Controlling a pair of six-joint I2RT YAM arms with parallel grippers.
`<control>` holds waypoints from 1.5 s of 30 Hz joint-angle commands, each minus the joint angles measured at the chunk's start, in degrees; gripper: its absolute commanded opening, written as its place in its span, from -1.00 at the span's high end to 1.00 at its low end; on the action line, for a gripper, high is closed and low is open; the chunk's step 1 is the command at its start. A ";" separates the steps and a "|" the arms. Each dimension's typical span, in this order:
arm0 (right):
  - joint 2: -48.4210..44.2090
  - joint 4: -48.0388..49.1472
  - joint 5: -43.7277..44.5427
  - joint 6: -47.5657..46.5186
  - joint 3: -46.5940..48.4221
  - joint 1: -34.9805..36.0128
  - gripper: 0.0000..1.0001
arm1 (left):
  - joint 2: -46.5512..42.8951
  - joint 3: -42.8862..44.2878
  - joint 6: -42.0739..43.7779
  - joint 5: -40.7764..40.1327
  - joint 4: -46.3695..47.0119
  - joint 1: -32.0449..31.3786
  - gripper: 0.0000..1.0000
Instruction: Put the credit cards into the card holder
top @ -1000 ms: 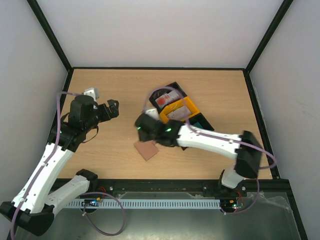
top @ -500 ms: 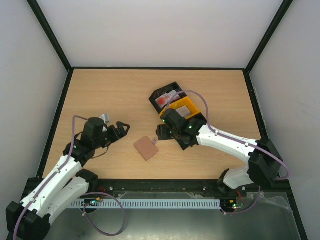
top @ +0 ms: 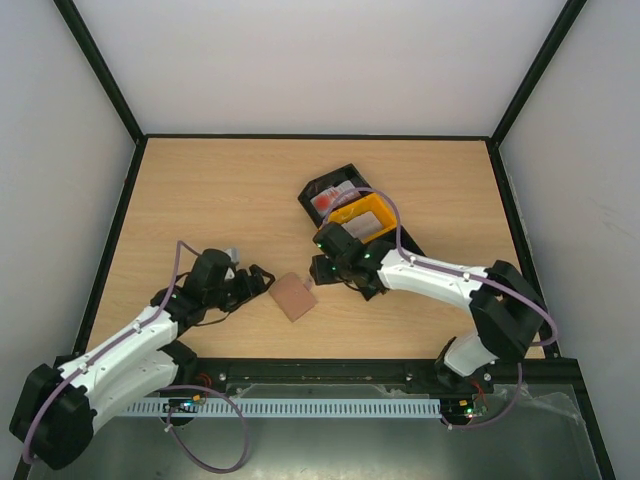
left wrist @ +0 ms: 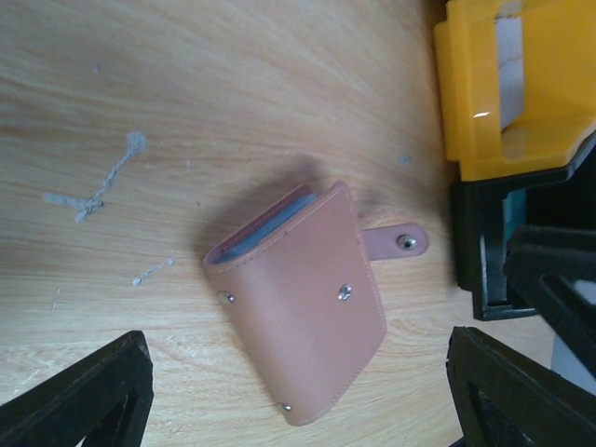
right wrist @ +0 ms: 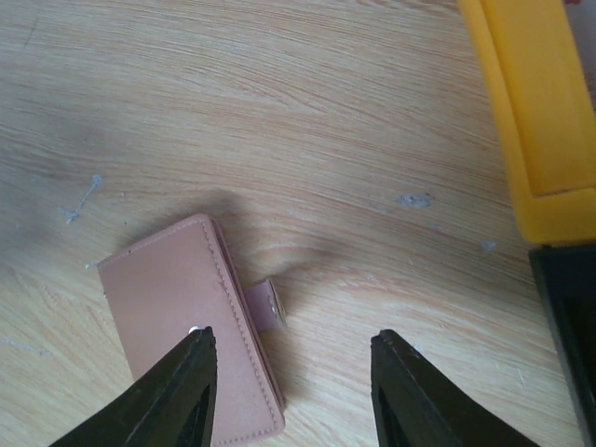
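Note:
The brown card holder (top: pixel 294 296) lies folded shut on the table, its strap tab (right wrist: pixel 268 303) sticking out unfastened toward the trays. My left gripper (top: pixel 262 278) is low at its left side and open; in the left wrist view the card holder (left wrist: pixel 303 312) lies just ahead of my fingers (left wrist: pixel 84 391). My right gripper (top: pixel 322 268) is open above its right edge, my fingers (right wrist: pixel 410 391) astride the strap tab and touching nothing. A red-and-white credit card (top: pixel 327 201) lies in the black tray (top: pixel 312 190).
An orange tray (top: pixel 362 215) lies on the black tray, just behind my right gripper; its edge (right wrist: pixel 531 121) is close on the right. The black tray's other end lies nearer. Side walls border the table.
My left arm has swung down and right, up to the card holder. My right gripper has drawn back from over the holder to its strap side, its jaws narrower.

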 commanded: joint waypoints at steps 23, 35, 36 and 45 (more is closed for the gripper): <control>11.50 5.10 -3.26 -1.53 3.28 0.09 0.82 | 6.60 -4.61 -1.93 0.33 8.85 -1.77 -0.67; 12.15 4.31 -4.47 -2.43 3.17 0.09 0.94 | 6.20 -4.78 -1.93 0.68 9.27 -1.86 -0.68; 12.14 4.38 -4.49 -2.36 3.21 0.16 0.96 | 6.26 -4.74 -1.94 0.73 9.42 -1.86 -0.68; 10.65 9.44 -8.38 -1.83 1.83 0.09 0.96 | 8.84 -6.92 -6.88 0.87 13.89 -3.49 -0.57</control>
